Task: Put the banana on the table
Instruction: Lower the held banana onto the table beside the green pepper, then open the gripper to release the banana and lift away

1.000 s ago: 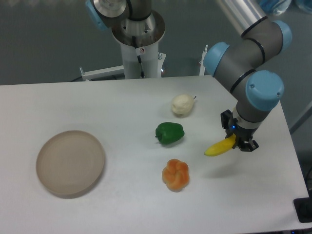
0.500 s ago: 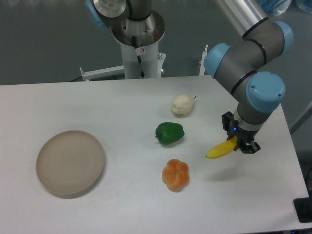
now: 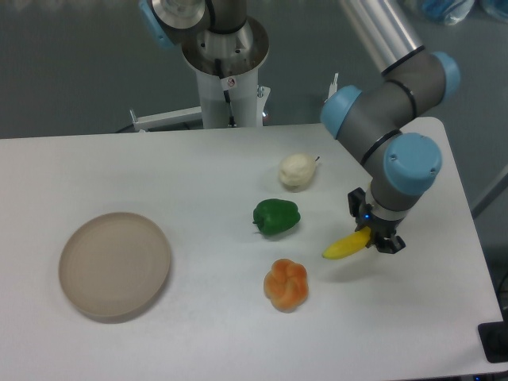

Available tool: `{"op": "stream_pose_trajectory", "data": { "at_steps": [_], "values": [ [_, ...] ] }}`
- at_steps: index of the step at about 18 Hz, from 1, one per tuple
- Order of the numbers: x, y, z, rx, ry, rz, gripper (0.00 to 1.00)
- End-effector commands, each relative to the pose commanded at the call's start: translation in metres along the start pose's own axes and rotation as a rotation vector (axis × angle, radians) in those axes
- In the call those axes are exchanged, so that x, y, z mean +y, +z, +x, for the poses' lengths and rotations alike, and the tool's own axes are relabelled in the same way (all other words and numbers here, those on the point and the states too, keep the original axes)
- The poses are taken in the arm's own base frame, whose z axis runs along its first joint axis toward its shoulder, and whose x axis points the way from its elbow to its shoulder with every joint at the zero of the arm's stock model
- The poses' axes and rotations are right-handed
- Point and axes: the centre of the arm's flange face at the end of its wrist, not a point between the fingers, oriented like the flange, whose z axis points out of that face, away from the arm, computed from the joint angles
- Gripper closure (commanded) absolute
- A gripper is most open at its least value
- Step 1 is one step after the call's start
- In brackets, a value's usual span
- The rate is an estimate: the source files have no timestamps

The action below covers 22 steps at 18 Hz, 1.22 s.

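The yellow banana (image 3: 343, 247) sticks out to the left of my gripper (image 3: 373, 237), which is shut on its right end. It hangs low over the white table (image 3: 198, 175), right of the orange pumpkin-like fruit; whether it touches the surface is unclear. The gripper's fingers are mostly hidden under the wrist.
A green pepper (image 3: 276, 216) lies left of the banana. A cream-coloured pear-like fruit (image 3: 297, 170) sits behind it. The orange lobed fruit (image 3: 286, 285) is in front. A round beige plate (image 3: 114, 263) stands at the left. The robot base (image 3: 226, 71) is at the back.
The arm has swung left, carrying the banana a short way left toward the pepper and the orange fruit. Other objects have not moved.
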Motion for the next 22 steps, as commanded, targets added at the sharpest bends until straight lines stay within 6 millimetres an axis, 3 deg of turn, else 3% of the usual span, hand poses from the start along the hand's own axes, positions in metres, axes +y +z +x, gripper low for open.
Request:
{"op": "stream_pose_trajectory", "data": {
  "at_steps": [5,7,13,15,16,17,22],
  "values": [
    [0.0,0.013,0.003,0.024,0.008,-0.085,0.87],
    [-0.001,0.017,0.003,0.03,0.01,-0.085,0.72],
    [-0.004,0.03,0.001,0.045,0.016,-0.082,0.49],
    [-0.004,0.026,-0.002,0.038,0.017,-0.083,0.3],
    [-0.004,0.024,-0.004,0.033,0.016,-0.082,0.11],
    [-0.003,0.023,-0.004,0.03,0.013,-0.083,0.0],
    [0.001,-0.007,-0.017,-0.01,-0.004,-0.085,0.0]
  ]
}}
